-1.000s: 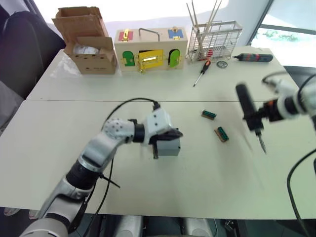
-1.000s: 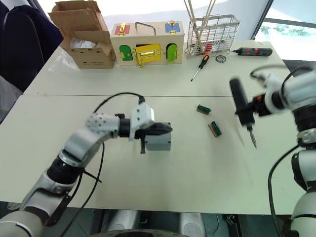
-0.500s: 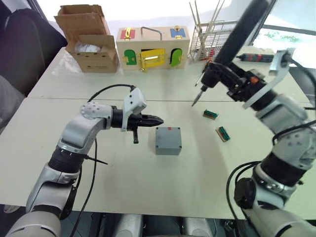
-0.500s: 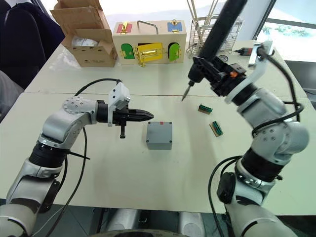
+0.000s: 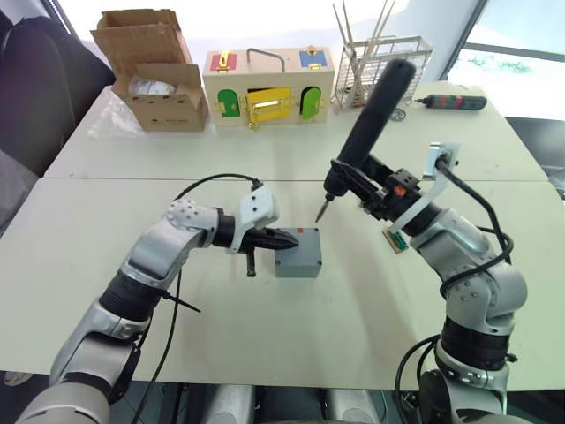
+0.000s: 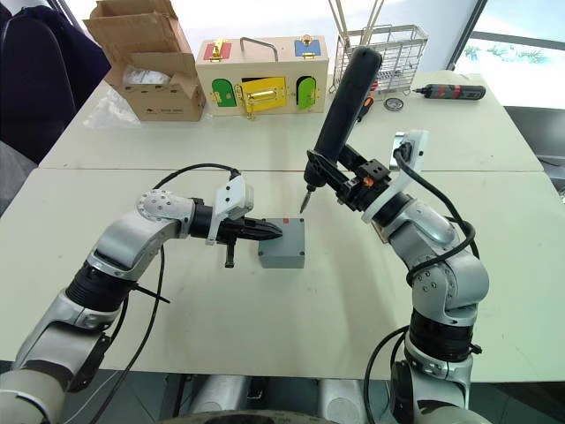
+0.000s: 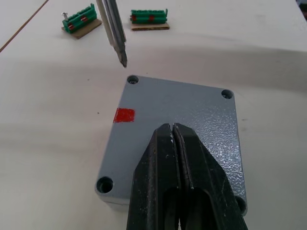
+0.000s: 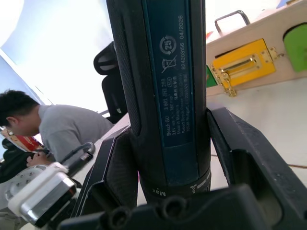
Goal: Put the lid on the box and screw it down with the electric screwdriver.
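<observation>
Left eye view, desk [image 5: 265,353]: carrying everything, with the box as landmark near its middle.
Wooden box [image 5: 269,87]: sitting well beyond the box, at the desk's far side, showing coloured doors.
Cardboard box [image 5: 159,75]: standing just beside the wooden one.
Electric screwdriver [image 5: 369,124]: tilting above the desk, its bit tip [image 7: 123,61] hovering just off one corner screw hole of the lid, apart from it.
Right gripper [image 8: 163,158]: jaws clamping around the electric screwdriver's body.
Left gripper [image 7: 173,139]: jaws pressed together, holding nothing, reaching over the lid.
Box [image 5: 297,262]: resting on the desk under the lid.
Lid [image 7: 201,120]: lying on the box, red mark near one edge.
Green terminal blocks [image 7: 149,17]: lying to the right of the box.
</observation>
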Robot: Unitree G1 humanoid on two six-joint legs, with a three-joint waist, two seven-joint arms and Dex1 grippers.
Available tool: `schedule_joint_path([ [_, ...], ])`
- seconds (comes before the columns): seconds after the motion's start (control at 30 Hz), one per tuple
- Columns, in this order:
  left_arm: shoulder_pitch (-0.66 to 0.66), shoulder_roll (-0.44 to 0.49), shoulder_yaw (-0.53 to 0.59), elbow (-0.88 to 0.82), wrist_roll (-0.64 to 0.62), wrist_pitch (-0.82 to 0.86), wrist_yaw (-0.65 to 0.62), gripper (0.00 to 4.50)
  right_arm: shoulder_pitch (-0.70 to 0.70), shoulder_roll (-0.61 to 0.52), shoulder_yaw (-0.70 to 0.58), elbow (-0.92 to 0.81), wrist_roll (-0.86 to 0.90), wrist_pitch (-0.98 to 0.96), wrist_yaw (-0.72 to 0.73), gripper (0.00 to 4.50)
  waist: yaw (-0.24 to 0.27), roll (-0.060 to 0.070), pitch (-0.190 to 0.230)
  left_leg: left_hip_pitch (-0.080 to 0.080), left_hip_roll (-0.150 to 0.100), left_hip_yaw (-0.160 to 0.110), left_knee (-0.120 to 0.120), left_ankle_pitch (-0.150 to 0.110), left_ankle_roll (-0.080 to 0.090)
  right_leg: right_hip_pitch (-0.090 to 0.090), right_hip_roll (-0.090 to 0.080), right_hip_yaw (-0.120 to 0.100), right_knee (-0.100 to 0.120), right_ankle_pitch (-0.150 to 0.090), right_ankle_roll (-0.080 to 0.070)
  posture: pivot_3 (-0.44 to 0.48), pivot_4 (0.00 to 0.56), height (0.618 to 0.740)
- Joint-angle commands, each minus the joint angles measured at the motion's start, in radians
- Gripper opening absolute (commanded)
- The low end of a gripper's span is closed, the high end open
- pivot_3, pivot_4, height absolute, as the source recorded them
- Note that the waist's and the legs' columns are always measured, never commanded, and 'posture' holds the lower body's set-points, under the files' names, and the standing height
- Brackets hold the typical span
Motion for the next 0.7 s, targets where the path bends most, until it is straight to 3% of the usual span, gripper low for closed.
schedule_joint_path([
  [0.03,0.012,0.002,-0.012,-0.002,0.019,-0.01,0.0,0.0,-0.007,-0.017,0.02,-0.042,0.029,-0.051,0.005,1.95,-0.001,0.0,0.0,0.0,0.0,0.0,0.0,0.0,0.0,0.0,0.0,0.0,0.0,0.0,0.0,0.0,0.15,0.735],
  [0.4,0.001,-0.007,-0.012,0.007,0.024,-0.01,-0.004,0.0,0.039,-0.064,0.096,-0.025,-0.013,-0.123,0.005,1.95,-0.002,0.0,0.0,0.001,0.0,0.0,0.0,0.0,0.0,0.0,0.0,0.0,0.0,0.0,0.0,0.0,0.15,0.735],
  [0.7,0.003,-0.009,-0.011,0.011,0.035,-0.016,-0.004,0.0,0.03,-0.076,0.083,0.008,0.006,-0.161,-0.027,1.95,-0.002,-0.001,-0.001,0.001,0.0,0.0,0.0,0.0,0.0,0.0,0.0,0.0,0.0,0.0,0.0,0.0,0.15,0.735],
])
